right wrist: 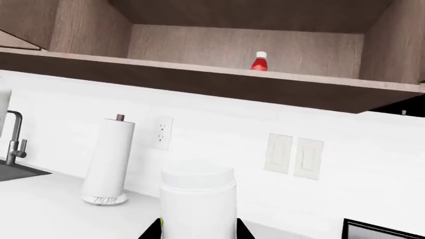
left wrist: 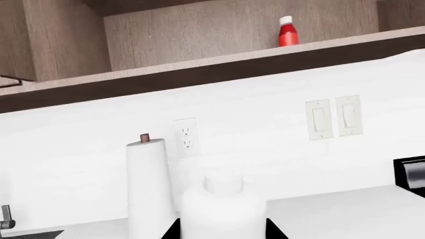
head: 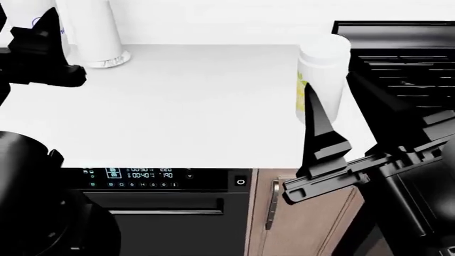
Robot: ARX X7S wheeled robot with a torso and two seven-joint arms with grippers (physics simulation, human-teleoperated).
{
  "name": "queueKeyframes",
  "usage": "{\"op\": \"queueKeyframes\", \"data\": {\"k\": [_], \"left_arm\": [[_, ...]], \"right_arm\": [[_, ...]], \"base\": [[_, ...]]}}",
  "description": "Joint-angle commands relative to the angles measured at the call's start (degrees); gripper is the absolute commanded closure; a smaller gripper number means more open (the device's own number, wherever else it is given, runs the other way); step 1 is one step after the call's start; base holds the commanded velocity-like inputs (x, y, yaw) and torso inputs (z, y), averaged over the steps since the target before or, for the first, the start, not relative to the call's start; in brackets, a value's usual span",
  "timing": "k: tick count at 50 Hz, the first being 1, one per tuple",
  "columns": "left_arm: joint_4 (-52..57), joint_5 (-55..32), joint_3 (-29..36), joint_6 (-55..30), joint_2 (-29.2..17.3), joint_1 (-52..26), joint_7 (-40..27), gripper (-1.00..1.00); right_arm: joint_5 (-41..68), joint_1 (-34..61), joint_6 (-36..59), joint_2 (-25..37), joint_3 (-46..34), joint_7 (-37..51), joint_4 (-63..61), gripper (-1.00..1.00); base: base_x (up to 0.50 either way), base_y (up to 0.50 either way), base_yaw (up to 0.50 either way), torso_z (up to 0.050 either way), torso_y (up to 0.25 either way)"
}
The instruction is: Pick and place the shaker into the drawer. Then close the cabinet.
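Observation:
The shaker (head: 323, 69), a white cylinder with yellow markings, stands upright between the fingers of my right gripper (head: 331, 93), above the front right part of the white counter (head: 192, 106). In the right wrist view the shaker (right wrist: 197, 199) fills the gap between the two black fingertips of my right gripper (right wrist: 197, 231). My left gripper (head: 35, 37) is at the far left and holds a white capped bottle (left wrist: 222, 204) between its fingertips. The brown cabinet (head: 302, 234) with a silver bar handle (head: 272, 205) is below the counter. The drawer is out of view.
A paper towel roll (head: 96, 32) stands at the back left of the counter, close to my left gripper. A black appliance with a lit display (head: 163, 213) is under the counter. A black stove (head: 405, 53) is at the right. A red bottle (right wrist: 260, 61) stands on the upper shelf.

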Motion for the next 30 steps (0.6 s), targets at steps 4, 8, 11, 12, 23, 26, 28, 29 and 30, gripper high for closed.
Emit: {"op": "queueKeyframes", "data": {"k": [4, 8, 11, 12, 23, 26, 28, 29, 30], "left_arm": [[-0.28, -0.21, 0.13, -0.48, 0.33, 0.17, -0.01, 1.0], [-1.42, -0.54, -0.16, -0.53, 0.28, -1.18, -0.01, 1.0], [-1.89, -0.58, -0.28, -0.53, 0.21, -1.9, -0.01, 1.0], [-2.05, -0.58, -0.31, -0.53, 0.21, -2.1, -0.01, 1.0], [-2.84, -0.64, -0.62, -0.54, 0.15, -2.87, -0.01, 1.0], [-3.02, -0.69, -0.72, -0.54, 0.12, -3.05, -0.01, 1.0], [-3.12, -0.67, -0.77, -0.54, 0.15, -3.13, -0.01, 1.0], [-3.11, -0.64, -0.76, -0.54, 0.19, -3.07, -0.01, 1.0], [-3.09, -0.62, -0.75, -0.53, 0.22, -3.0, -0.01, 1.0]], "right_arm": [[-2.83, -1.47, 0.2, -1.1, 2.57, -3.91, -0.03, 1.0], [-3.58, -0.94, -1.83, 1.03, 0.12, -4.43, 1.16, 1.0], [-1.23, 0.48, -4.51, 3.83, -3.14, -0.84, 2.19, 1.0], [-0.95, 0.63, -4.89, 4.21, -3.59, -0.34, 2.3, 1.0], [-0.86, 0.0, -6.72, 4.93, -4.48, 1.17, 2.76, 1.0], [-0.89, -0.29, -7.06, 4.93, -4.43, 1.24, 2.74, 1.0], [-0.87, -0.31, -7.28, 4.99, -4.52, 1.27, 2.76, 1.0], [-0.84, -0.29, -7.38, 5.04, -4.6, 1.3, 2.77, 1.0], [-0.79, -0.25, -7.49, 5.09, -4.68, 1.34, 2.77, 1.0]], "base": [[0.0, -0.5, 0.0, 0.0, 0.0], [0.0, -0.5, 0.0, 0.0, 0.0], [0.0, -0.5, 0.0, 0.0, 0.0], [0.0, -0.5, 0.0, 0.0, 0.0], [-0.1, -0.5, 0.0, 0.001, 0.0], [-0.35, -0.49, 0.0, 0.0, 0.0], [-0.43, -0.43, 0.0, 0.0, 0.0], [-0.48, -0.4, 0.0, 0.0, 0.0], [-0.48, -0.39, 0.0, 0.0, 0.0]]}}
